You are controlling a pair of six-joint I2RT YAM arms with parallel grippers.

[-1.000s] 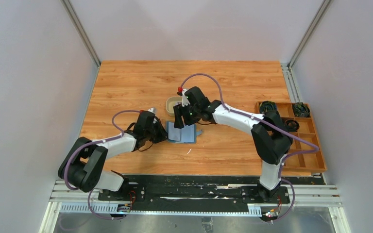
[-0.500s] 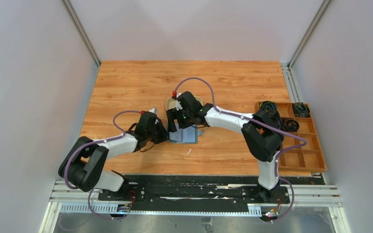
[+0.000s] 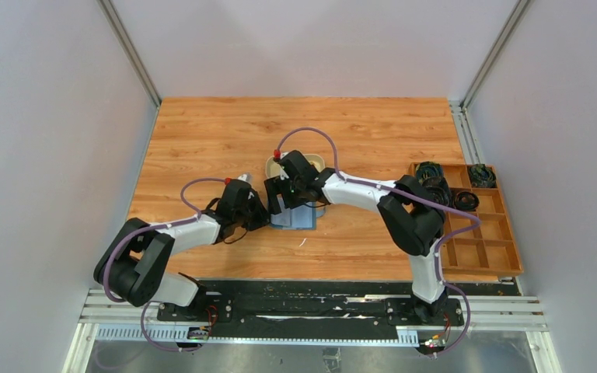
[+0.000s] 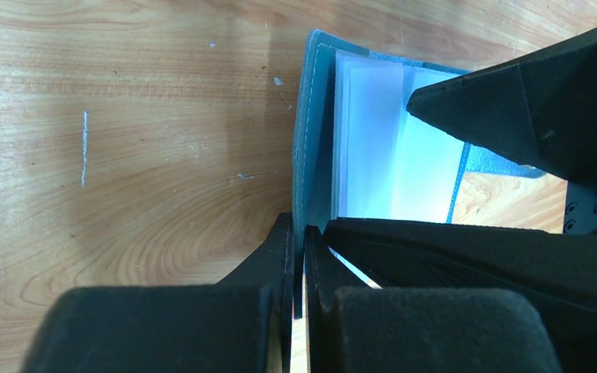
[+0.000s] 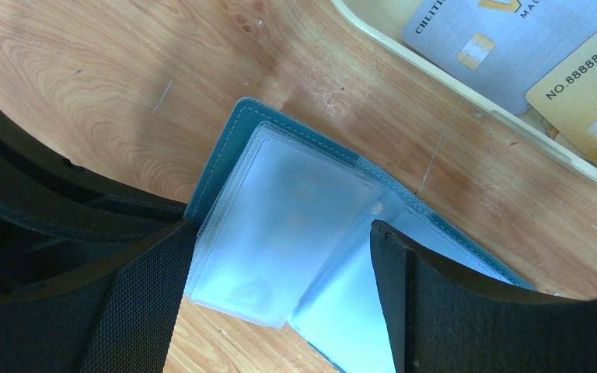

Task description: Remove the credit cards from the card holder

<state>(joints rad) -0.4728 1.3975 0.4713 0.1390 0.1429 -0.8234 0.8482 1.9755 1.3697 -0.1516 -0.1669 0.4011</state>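
The right gripper [image 5: 284, 233] hangs open just over the holder [image 5: 229, 136], one finger on either side of the clear sleeves [image 5: 295, 194] that fan from its spine. It grips nothing. The left gripper [image 4: 299, 227] is clamped on the edge of the holder's teal cover, pinning it against the table [image 4: 124, 140]. The holder lies spread open at mid-table, just beside the tray [image 5: 435, 76], where a pale card [image 5: 490, 35] and a yellow card [image 5: 591, 89] lie side by side. The top sleeves look empty, but I cannot tell whether a card hides in the lower ones. The likeliest fault, as I judge it, is that the right fingers close on slick film rather than a card. A pull would then drag the whole holder up or strain a sleeve at its seam. The left gripper holds only a thin strip of cover, so such a tug could slip it free. The two grippers work very near each other, and a small sideways error could knock them together. A careless swing toward the tray could also nudge it and shift the cards.
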